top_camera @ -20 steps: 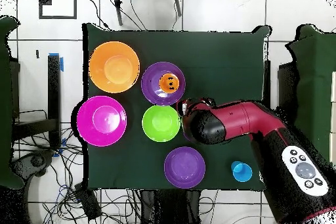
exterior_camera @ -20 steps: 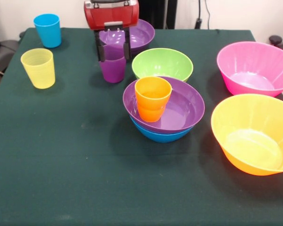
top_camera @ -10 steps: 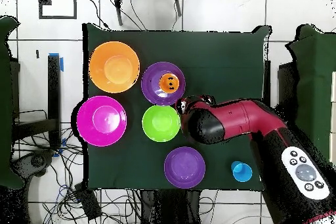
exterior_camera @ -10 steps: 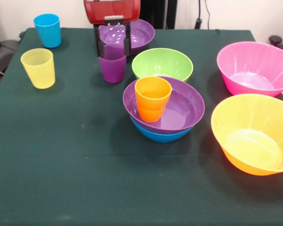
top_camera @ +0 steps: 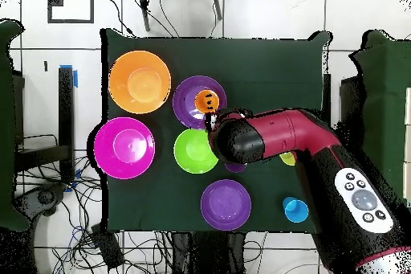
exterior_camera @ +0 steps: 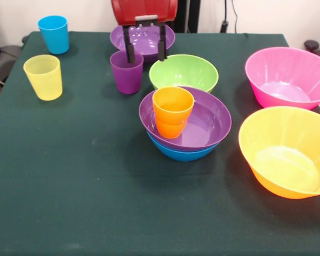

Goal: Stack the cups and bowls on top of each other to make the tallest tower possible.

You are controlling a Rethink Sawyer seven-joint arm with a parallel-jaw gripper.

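**A:** See the purple cup (exterior_camera: 126, 71)? It stands upright on the worktop (exterior_camera: 69, 176), just beside the green bowl (exterior_camera: 183, 72) and apart from it. It is empty.

**B:** And the gripper (exterior_camera: 144, 44)?

**A:** It hangs above the gap between that cup and the green bowl. The jaws are spread and hold nothing. One finger shows over the cup's rim on the side toward the green bowl, but I cannot tell whether it touches.

**B:** How would that cup handle?

**A:** I'd guess it is light, thin plastic, stiff at the rim but glossy, so it could slip or tip at a nudge. A pinch across the wall just below the rim looks safest, because the taper narrows downward.

**B:** Where would it go?

**A:** Probably to the tower (exterior_camera: 185, 128), in front of the green bowl. There a purple bowl (exterior_camera: 202, 125) nests in a blue bowl (exterior_camera: 181, 153), with the orange cup (exterior_camera: 172, 111) standing inside.

**B:** What about the others?

**A:** Beyond the green bowl sits a second purple bowl (exterior_camera: 144, 36). The pink bowl (exterior_camera: 287, 76) and the orange bowl (exterior_camera: 285, 151) lie well off to one side. The yellow cup (exterior_camera: 43, 77) and the blue cup (exterior_camera: 54, 33) stand off on the far side of the purple cup.
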